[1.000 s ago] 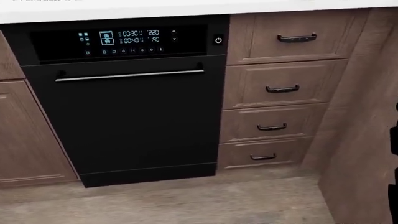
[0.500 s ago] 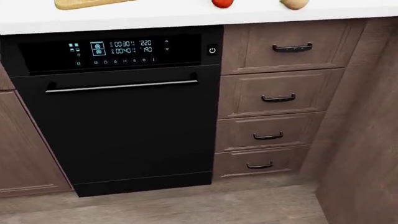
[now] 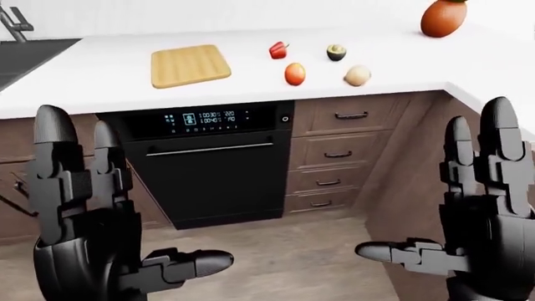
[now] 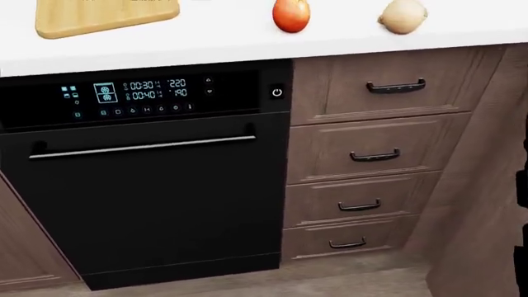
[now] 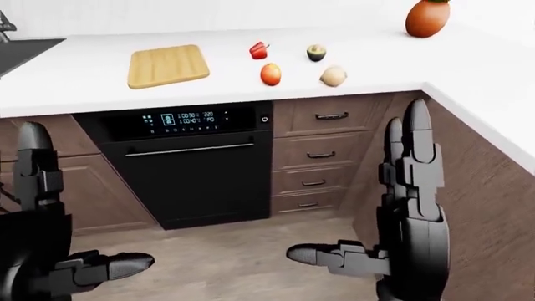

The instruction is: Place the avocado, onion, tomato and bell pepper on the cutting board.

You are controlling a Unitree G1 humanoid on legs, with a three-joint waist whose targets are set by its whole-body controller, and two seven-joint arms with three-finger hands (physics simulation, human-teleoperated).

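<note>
Four items lie on the white counter, to the right of the empty wooden cutting board. They are a red bell pepper, a dark avocado, a tomato and a pale onion. The head view catches only the board, tomato and onion at its top edge. Low in the left-eye view, well short of the counter, are my left hand and right hand. Both are raised, open and empty.
A black oven with a lit panel sits under the board, with wooden drawers to its right. A sink is at far left. An orange vase stands at the counter's top right. The counter wraps round on the right.
The head view has shifted: oven and drawers slid down the picture. The counter edge with the board, tomato and onion has come further into view at the top.
</note>
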